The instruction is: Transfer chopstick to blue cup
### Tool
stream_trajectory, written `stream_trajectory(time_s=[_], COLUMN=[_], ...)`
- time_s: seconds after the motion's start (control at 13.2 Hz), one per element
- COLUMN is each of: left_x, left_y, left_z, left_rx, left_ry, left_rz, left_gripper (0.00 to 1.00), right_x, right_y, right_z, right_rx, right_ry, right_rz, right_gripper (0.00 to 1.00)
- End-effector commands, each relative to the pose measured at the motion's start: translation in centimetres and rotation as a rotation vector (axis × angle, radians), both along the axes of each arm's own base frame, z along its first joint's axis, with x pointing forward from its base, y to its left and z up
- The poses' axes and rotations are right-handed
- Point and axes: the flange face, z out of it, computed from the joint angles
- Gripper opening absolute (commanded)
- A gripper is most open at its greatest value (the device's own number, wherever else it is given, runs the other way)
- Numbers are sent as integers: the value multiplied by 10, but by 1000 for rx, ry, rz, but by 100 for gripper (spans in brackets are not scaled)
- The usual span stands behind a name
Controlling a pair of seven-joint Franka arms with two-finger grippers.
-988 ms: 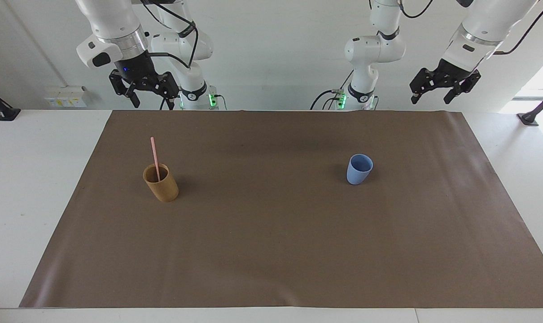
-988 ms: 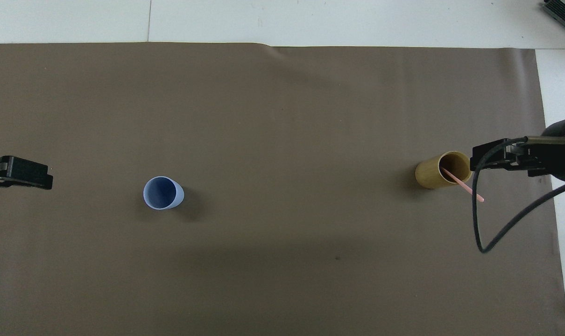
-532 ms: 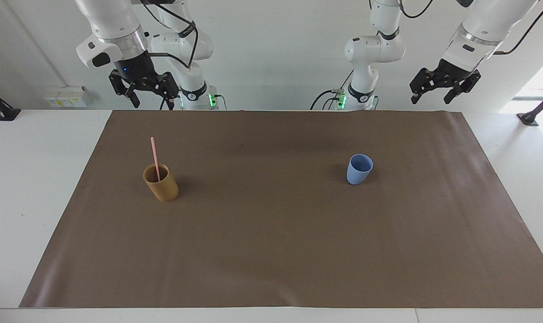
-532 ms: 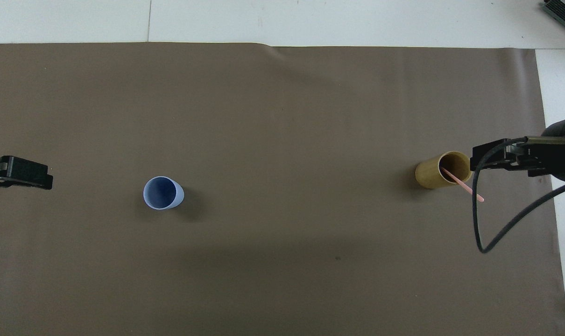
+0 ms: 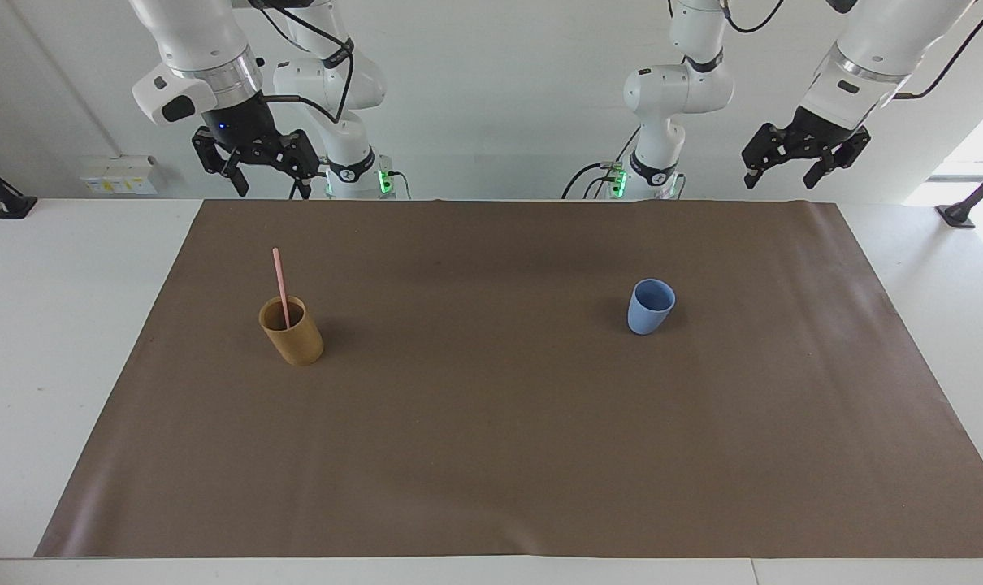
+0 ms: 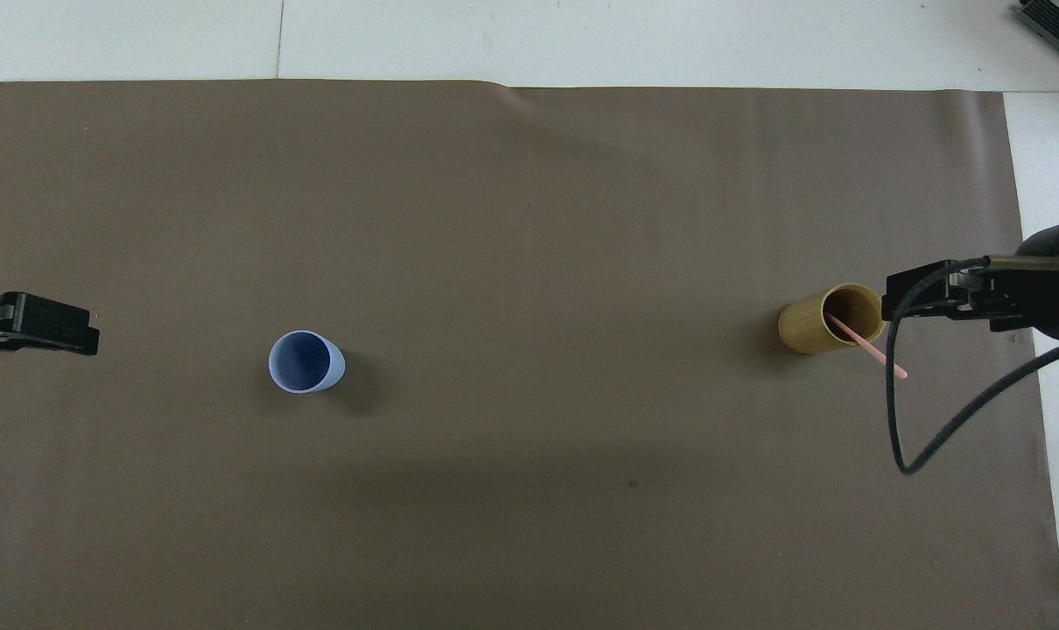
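Chopstick handling looks easy: the thin, stiff, pale pink chopstick (image 5: 279, 280) stands leaning in the tan-brown cylindrical cup (image 5: 292, 331), light but slippery, best pinched on its bare upper half. The right gripper (image 5: 254, 165) hangs spread above; the smooth light-blue tapered cup (image 5: 650, 305) sits empty, and the left gripper (image 5: 792, 169), also spread, waits.

A pale pink chopstick (image 5: 279, 279), tan-brown cup (image 5: 292, 331), light-blue cup (image 5: 650, 306), plain brown mat (image 5: 491, 422).
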Motion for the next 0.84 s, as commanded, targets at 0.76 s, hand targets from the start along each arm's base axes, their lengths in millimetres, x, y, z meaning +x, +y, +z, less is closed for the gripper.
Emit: stream_trajectory(time_s=[0.76], left_x=[13], left_y=[-11], left_z=[-117], left_rx=[-30], left_ry=[-56], left_rz=[13], left_gripper=[100], right_x=[-5], right_y=[-5], right_z=[0], right_rx=[3], right_ry=[-11], right_rz=[20], right_gripper=[100])
